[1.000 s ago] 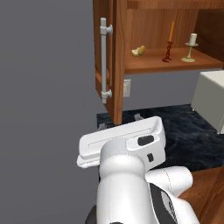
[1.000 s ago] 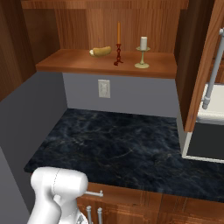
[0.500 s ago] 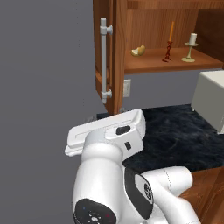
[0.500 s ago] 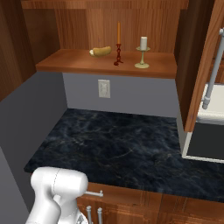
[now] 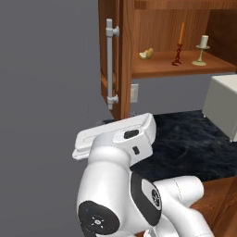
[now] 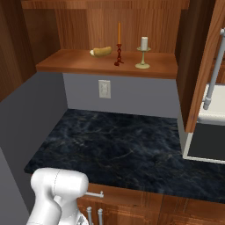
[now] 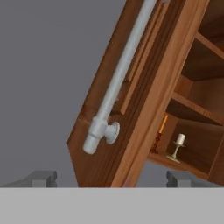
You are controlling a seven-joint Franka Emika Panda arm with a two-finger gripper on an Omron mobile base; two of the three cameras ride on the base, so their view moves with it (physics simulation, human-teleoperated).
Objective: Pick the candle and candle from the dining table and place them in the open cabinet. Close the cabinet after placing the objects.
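Nearest the cameras, the white arm rises over the dark veined surface; its pincer stands spread wide, both dark tips showing at the bottom of the hand view, nothing between them; the pincer faces the left door of the cabinet, whose lower edge sits just above the gap between the tips. The left door stands open, edge-on in the left base view; its long steel bar handle runs vertically, and in the hand view it crosses the frame on a slant, its lower mount close above the left tip. A white wall outlet sits on the grey wall below the shelf. The right door also stands open, with its own bar handle; a white appliance stands on the surface beneath it. Farther back, on the cabinet's lowest shelf: a yellow fruit at the left; the orange taper upright in its dark red holder just beside it; the cream candle upright on a pale stand, to the right of the taper and apart from it. Both candles rest inside the cabinet.
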